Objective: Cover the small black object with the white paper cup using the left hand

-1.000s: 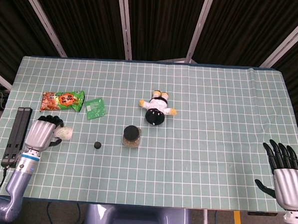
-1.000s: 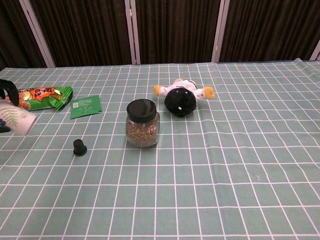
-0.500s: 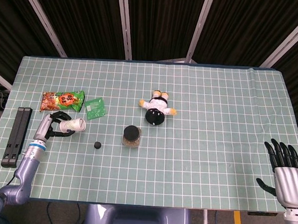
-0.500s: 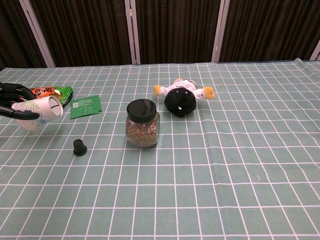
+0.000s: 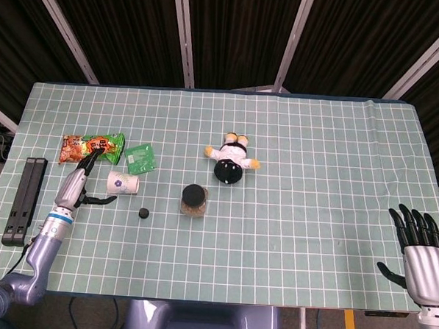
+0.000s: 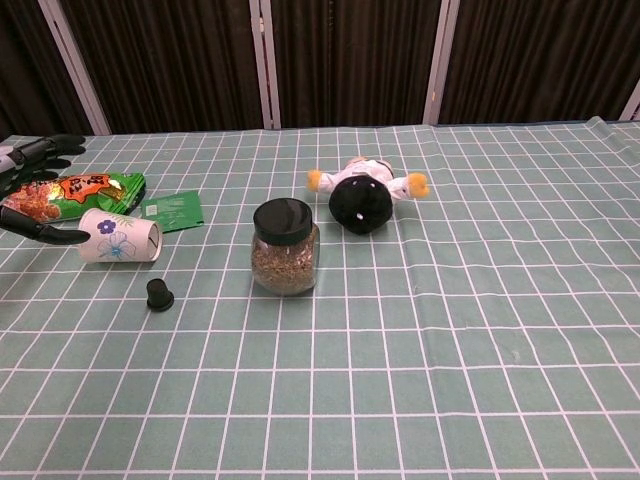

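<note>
Paper cup (image 5: 123, 182) lies sideways, light and crushable; the spread, empty left hand (image 5: 82, 181) should lightly grasp its wall.

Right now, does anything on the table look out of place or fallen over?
Yes. The white paper cup lies on its side beside the open left hand, base toward the jar, not over the small black object.

My left hand (image 5: 77, 187): silver-grey back, black fingers | left wrist: blue ring, then a smooth blue-grey forearm | my right hand (image 5: 423, 258): silver shell, black fingers and thumb | right wrist: grey cuff with a small green light | base: blue-grey rounded body below worktop edge
</note>
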`<move>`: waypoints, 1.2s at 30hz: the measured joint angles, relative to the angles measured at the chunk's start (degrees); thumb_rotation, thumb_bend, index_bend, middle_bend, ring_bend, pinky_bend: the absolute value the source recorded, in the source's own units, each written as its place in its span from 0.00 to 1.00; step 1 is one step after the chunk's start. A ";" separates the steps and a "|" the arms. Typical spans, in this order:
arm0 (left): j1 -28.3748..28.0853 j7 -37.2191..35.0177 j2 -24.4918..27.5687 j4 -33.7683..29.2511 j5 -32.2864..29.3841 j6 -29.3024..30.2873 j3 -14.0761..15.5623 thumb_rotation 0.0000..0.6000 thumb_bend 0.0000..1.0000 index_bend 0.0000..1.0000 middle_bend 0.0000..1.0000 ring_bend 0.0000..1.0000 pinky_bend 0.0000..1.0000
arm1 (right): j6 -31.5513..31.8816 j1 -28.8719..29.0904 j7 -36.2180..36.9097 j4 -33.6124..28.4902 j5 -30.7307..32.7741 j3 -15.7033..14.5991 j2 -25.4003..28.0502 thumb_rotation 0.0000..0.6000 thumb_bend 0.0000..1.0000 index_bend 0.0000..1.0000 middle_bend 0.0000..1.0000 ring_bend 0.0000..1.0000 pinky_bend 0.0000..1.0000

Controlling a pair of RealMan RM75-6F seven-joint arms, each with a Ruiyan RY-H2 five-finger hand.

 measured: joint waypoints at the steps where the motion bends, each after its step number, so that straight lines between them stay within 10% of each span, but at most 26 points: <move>1: 0.01 1.51 0.21 -0.01 0.68 0.71 0.34 1.00 0.01 0.02 0.00 0.00 0.00 | 0.01 0.00 0.03 -0.02 -0.11 -0.04 0.01 1.00 0.00 0.06 0.00 0.00 0.00; 12: -1.43 43.58 1.63 -5.29 2.66 2.79 2.31 1.00 0.00 0.06 0.00 0.00 0.00 | -0.09 0.19 -0.63 -0.44 -1.04 -0.40 -0.12 1.00 0.00 0.06 0.00 0.00 0.00; 21: -4.51 81.02 -1.87 -11.35 -8.63 -1.05 1.14 1.00 0.00 0.12 0.00 0.00 0.01 | -0.90 0.46 -0.71 0.32 0.53 0.01 -0.27 1.00 0.00 0.06 0.00 0.00 0.00; 36: -9.04 93.23 -6.88 -12.81 -22.76 -2.01 0.45 1.00 0.01 0.20 0.15 0.13 0.20 | -1.93 0.96 -1.50 0.38 1.40 0.06 -0.72 1.00 0.00 0.06 0.00 0.00 0.00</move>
